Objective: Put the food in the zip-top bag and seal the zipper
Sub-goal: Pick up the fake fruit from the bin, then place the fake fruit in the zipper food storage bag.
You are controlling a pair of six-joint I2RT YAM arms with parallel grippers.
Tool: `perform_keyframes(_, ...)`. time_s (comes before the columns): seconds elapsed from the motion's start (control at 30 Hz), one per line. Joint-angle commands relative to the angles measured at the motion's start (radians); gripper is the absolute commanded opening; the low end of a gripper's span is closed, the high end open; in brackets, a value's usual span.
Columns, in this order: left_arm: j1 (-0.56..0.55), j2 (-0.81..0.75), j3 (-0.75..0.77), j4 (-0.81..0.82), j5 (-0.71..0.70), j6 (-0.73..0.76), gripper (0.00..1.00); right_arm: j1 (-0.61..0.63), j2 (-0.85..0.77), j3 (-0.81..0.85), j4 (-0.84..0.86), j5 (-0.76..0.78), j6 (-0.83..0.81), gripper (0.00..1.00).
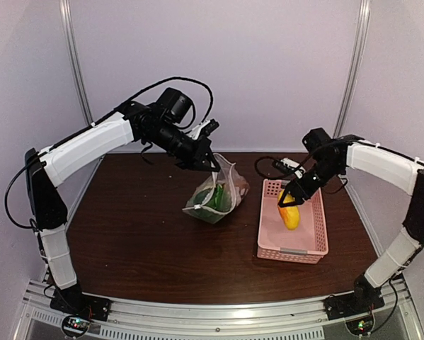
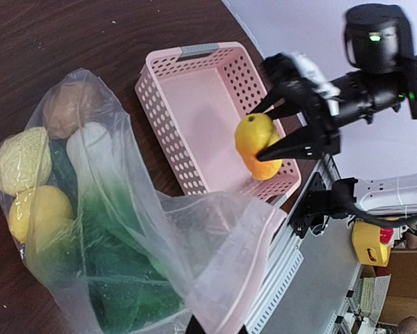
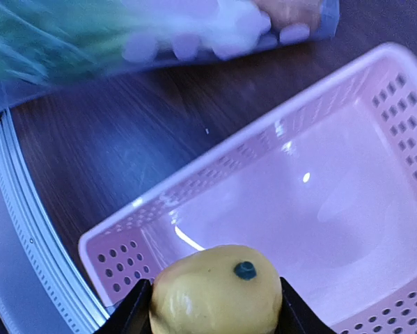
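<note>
The top view looks down from above and behind the arms (image 1: 91, 145) over the whole counter (image 1: 141, 241). The left wrist view sits close against the bag (image 2: 124, 229), facing across to the basket (image 2: 194, 118). The right wrist view looks down into that basket, very near the yellow fruit (image 3: 208, 278) in the right gripper (image 3: 215, 306); all three share bag and basket

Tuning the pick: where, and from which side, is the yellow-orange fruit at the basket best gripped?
Across its middle, from above. The yellow-orange fruit is an oval, so squeezing its flanks, as the right gripper does, should slip less than on the tapered ends; the pink basket's walls likely block a sideways approach.
</note>
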Motion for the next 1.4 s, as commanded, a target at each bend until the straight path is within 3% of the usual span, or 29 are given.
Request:
perform_keyframes(0.0, -0.018, -0.019, 0.015, 0.137, 0.050, -0.043, 0.00, -0.001, -0.202, 0.068, 0.156, -0.165, 0.009, 0.33)
perform_keyframes(0.13, -0.039, -0.008, 0.080, 0.197, 0.098, -0.101, 0.00, 0.019, -0.302, 0.098, 0.426, -0.342, 0.179, 0.33)
perform_keyframes(0.3, -0.042, -0.008, 0.097, 0.217, 0.091, -0.176, 0.00, 0.104, -0.341, 0.107, 0.735, -0.349, 0.385, 0.31)
perform_keyframes(0.6, -0.049, -0.023, 0.090, 0.294, 0.138, -0.257, 0.00, 0.214, -0.269, 0.142, 0.740, -0.196, 0.273, 0.27)
perform_keyframes(1.1, -0.050, -0.052, 0.064, 0.296, 0.131, -0.258, 0.00, 0.221, -0.246, -0.025, 0.904, -0.004, 0.205, 0.27)
perform_keyframes(1.17, -0.050, -0.052, 0.063, 0.299, 0.134, -0.256, 0.00, 0.222, -0.233, -0.049, 0.939, 0.015, 0.207, 0.32)
perform_keyframes(1.37, -0.049, -0.056, 0.051, 0.302, 0.127, -0.251, 0.00, 0.243, -0.215, -0.044, 0.962, 0.066, 0.188, 0.65)
